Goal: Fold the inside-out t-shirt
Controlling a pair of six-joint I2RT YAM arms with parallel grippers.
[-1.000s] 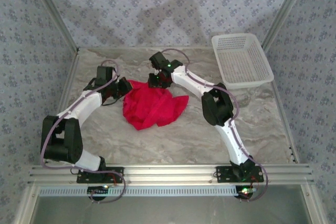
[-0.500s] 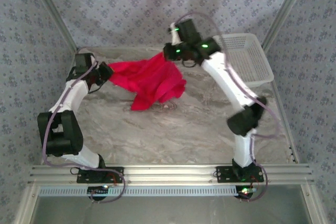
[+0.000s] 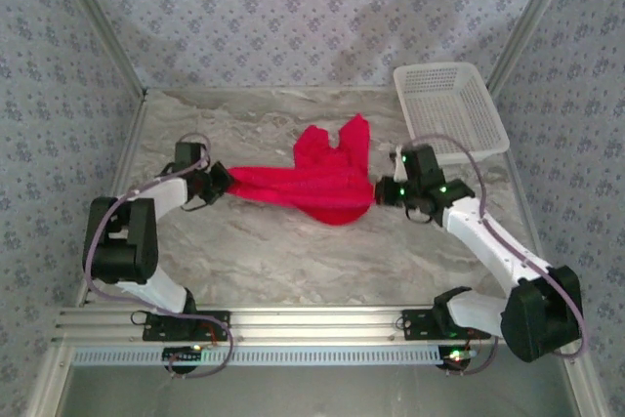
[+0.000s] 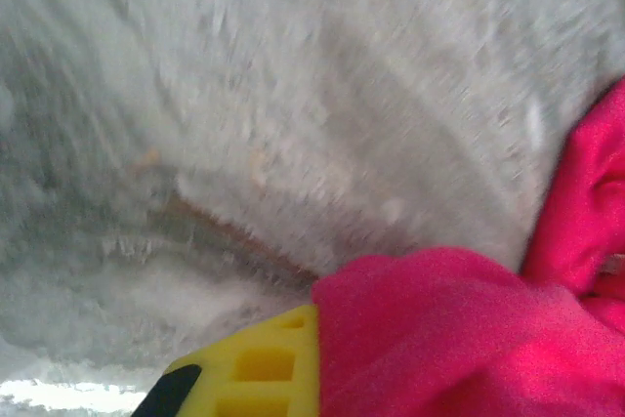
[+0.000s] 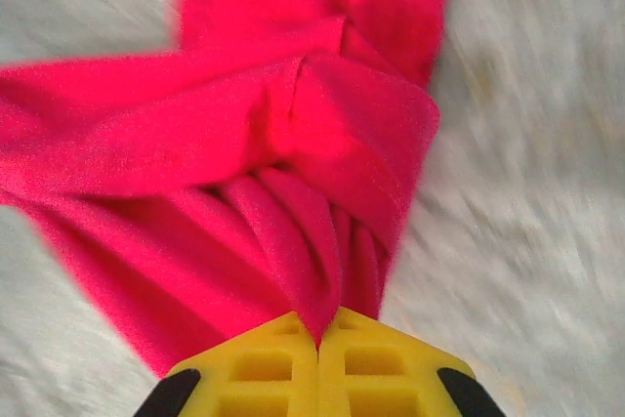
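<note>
The inside-out t-shirt (image 3: 312, 187) is a bright red cloth pulled into a long band across the middle of the marble table, with a flap sticking up toward the back. My left gripper (image 3: 221, 183) is shut on its left end; in the left wrist view one yellow finger (image 4: 256, 366) shows beside the red cloth (image 4: 459, 339), which covers the other finger. My right gripper (image 3: 381, 192) is shut on the right end, and in the right wrist view the t-shirt (image 5: 293, 173) bunches into folds pinched between the yellow fingers (image 5: 256, 368).
A white mesh basket (image 3: 450, 110) stands at the back right, just behind my right arm. Patterned walls and metal frame posts close in the table (image 3: 293, 261) on three sides. An aluminium rail (image 3: 312, 324) runs along the near edge.
My left gripper has come down and my right one has risen, and they have moved apart. The t-shirt went from a raised bunch near the back to a band stretched between the grippers. My right gripper swung from back centre toward the front right.
</note>
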